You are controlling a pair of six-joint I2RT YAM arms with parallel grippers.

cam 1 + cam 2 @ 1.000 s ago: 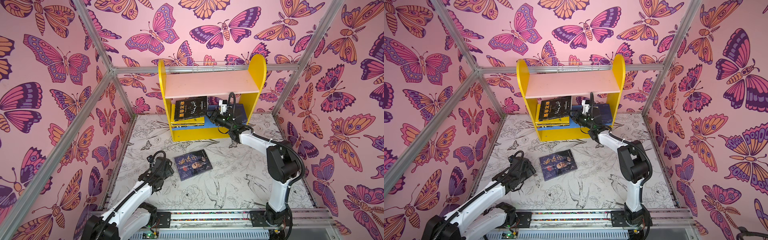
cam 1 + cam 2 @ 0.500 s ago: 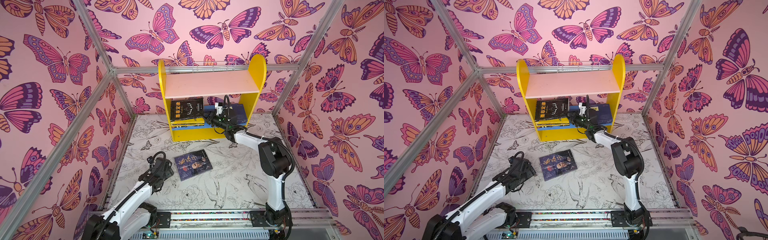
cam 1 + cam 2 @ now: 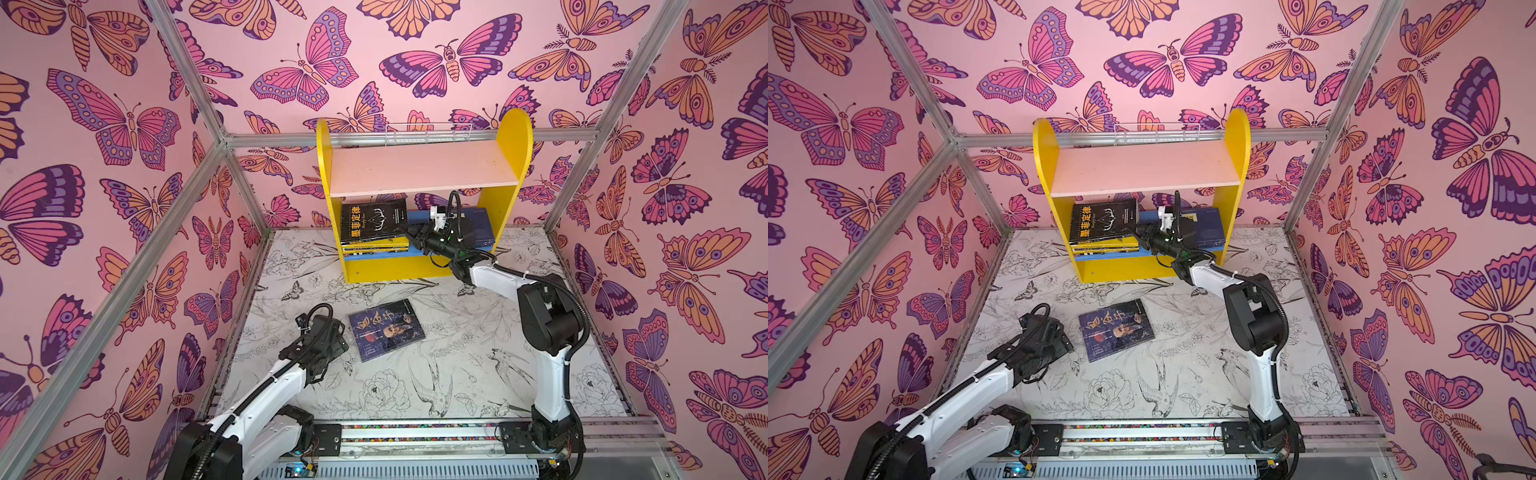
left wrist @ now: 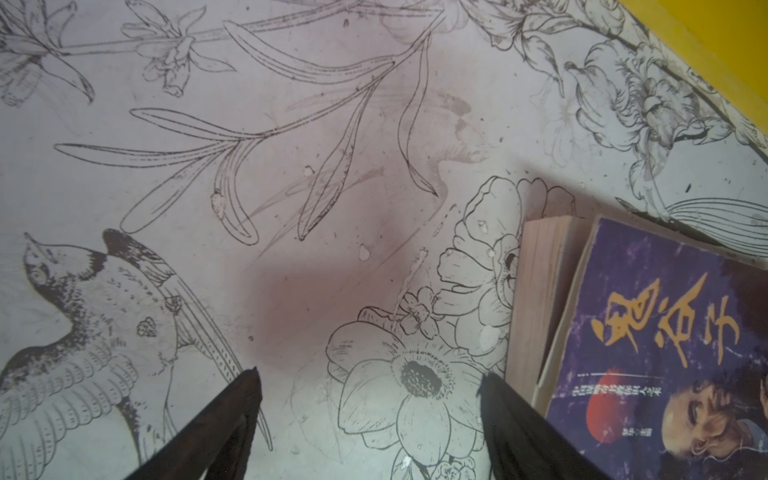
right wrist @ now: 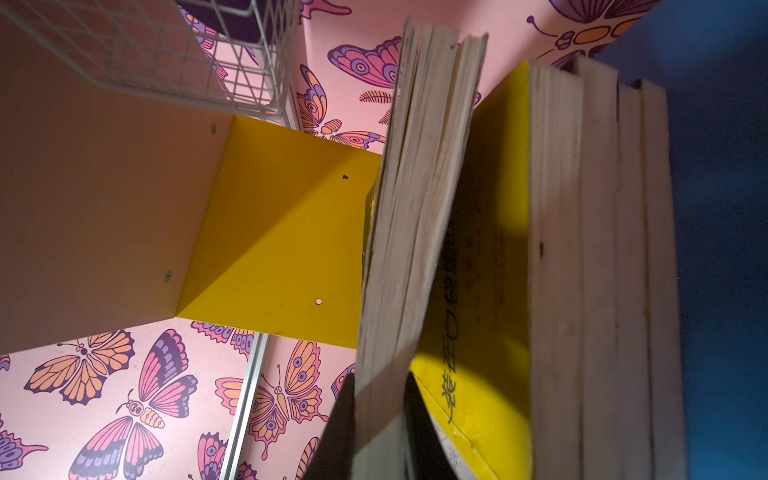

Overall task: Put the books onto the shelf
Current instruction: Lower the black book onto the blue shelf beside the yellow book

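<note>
The shelf (image 3: pixel 424 170) (image 3: pixel 1142 166), yellow-sided with a pink upper board, stands at the back. My right gripper (image 3: pixel 409 237) (image 3: pixel 1140 235) (image 5: pixel 380 399) reaches into its lower tier and is shut on the page edge of a black book (image 3: pixel 372 220) (image 3: pixel 1102 220) (image 5: pixel 415 208), held tilted above a stack of yellow books (image 3: pixel 374 248) (image 5: pixel 602 270). Blue books (image 3: pixel 478 226) lie at the tier's right. A navy book (image 3: pixel 386 328) (image 3: pixel 1116 328) (image 4: pixel 665 353) lies flat on the table. My left gripper (image 3: pixel 338 334) (image 3: pixel 1065 338) (image 4: pixel 370 374) hovers open just left of it, holding nothing.
Butterfly-patterned walls with metal frame bars (image 3: pixel 187 199) enclose the table on three sides. A wire rail (image 3: pixel 428 133) runs along the shelf's back. The table (image 3: pixel 457 374) is covered with a flower-and-bird drawing. The shelf's yellow base (image 4: pixel 706 41) shows close to the navy book.
My right gripper has pushed a little left and deeper into the lower tier with the black book, and its elbow has swung forward. The left arm has stayed still.
</note>
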